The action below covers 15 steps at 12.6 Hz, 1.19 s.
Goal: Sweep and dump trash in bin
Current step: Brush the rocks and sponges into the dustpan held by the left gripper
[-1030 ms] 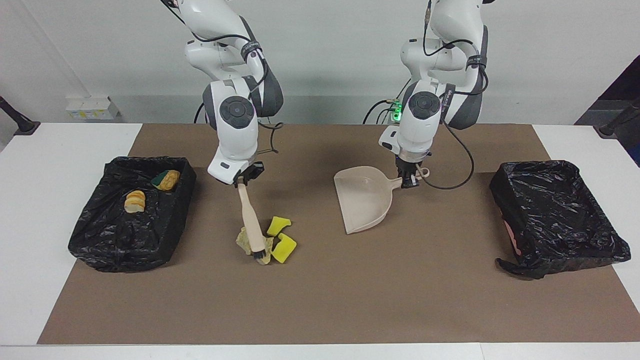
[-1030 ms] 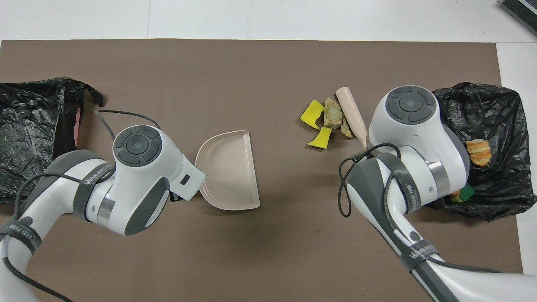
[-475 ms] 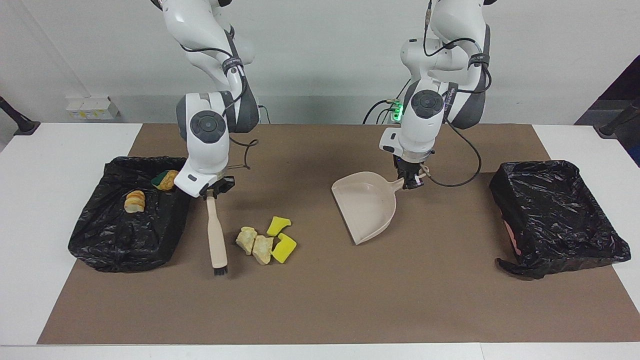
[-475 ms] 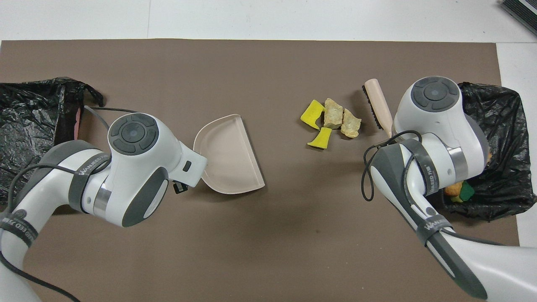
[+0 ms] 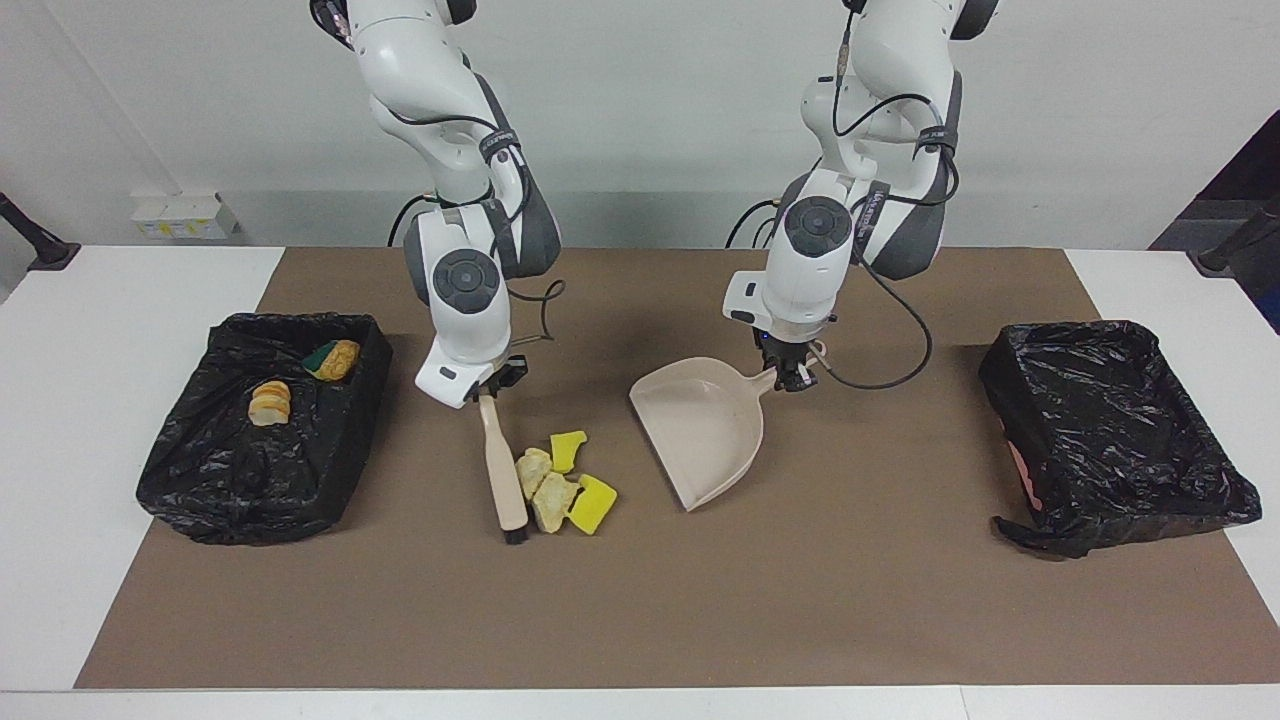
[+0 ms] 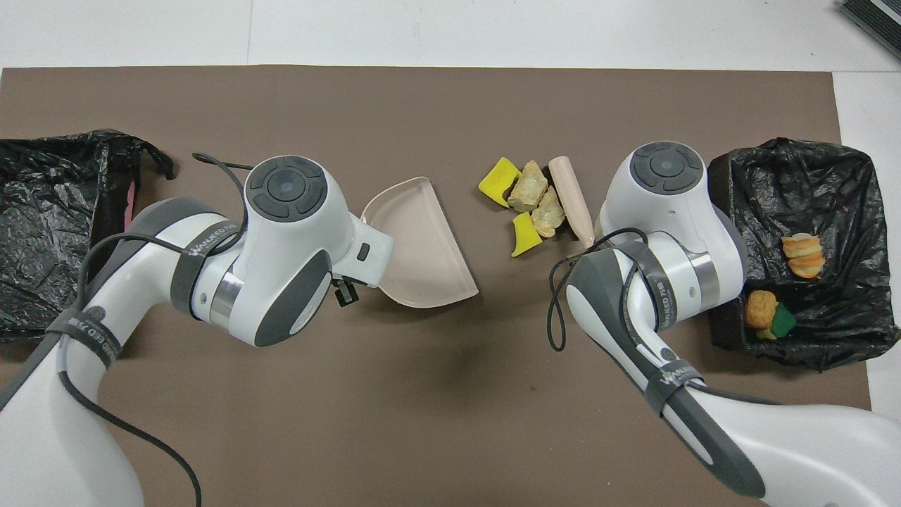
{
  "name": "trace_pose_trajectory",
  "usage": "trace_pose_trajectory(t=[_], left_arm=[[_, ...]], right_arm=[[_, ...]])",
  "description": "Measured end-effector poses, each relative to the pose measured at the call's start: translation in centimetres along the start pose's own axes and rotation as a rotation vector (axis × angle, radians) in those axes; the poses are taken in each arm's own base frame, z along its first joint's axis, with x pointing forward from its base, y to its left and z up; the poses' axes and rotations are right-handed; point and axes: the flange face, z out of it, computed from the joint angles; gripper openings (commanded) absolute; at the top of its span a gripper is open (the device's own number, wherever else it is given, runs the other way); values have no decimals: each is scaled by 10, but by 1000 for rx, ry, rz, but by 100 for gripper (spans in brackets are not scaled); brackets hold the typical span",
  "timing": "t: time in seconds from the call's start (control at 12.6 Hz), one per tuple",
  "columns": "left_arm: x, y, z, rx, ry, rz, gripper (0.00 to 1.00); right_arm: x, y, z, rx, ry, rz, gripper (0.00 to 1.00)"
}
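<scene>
Yellow sponge wedges and tan crumbly chunks, your trash (image 5: 560, 482), sit clumped mid-mat, touching the brush (image 5: 503, 475) head. Your right gripper (image 5: 489, 388) is clamped on the brush handle; your left gripper (image 5: 789, 374) grips the beige dustpan (image 5: 703, 428) handle, pan near the clump. More scraps lie in the black-lined bin (image 5: 190, 480).
</scene>
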Motion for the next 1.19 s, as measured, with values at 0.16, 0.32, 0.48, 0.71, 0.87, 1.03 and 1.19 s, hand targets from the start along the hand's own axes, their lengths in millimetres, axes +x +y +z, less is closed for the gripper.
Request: trace_pose_trajectory(t=[0.16,0.32,0.48,0.71,0.87,1.03,1.19], left_arm=[[2,3,3,-5,-7,-1,0],[1,3,7,-11,-15,-1,0],[0,4,10,-14,-19,-2,0],[0,3,11,-14,-20,-3,0],[-1,3,11,-14,-21,-4,0],[-1,3,12,-15,-21,-4,0],[-1,3,12,-15,-21,-4,0]], right_arm=[[-3,-29,-1,32,-9,27,0],[-9,-74,-4,80,-16,13,0],[-18,-113,-7,118,-29,-22,0],[-42,-163,-11,103,-52,-105,0],[-56,-189,-21,105,-53,-111,0],[-64,-195,-36,109,-31,-91,0],[-73,-190,-51,108,-32,-89,0]])
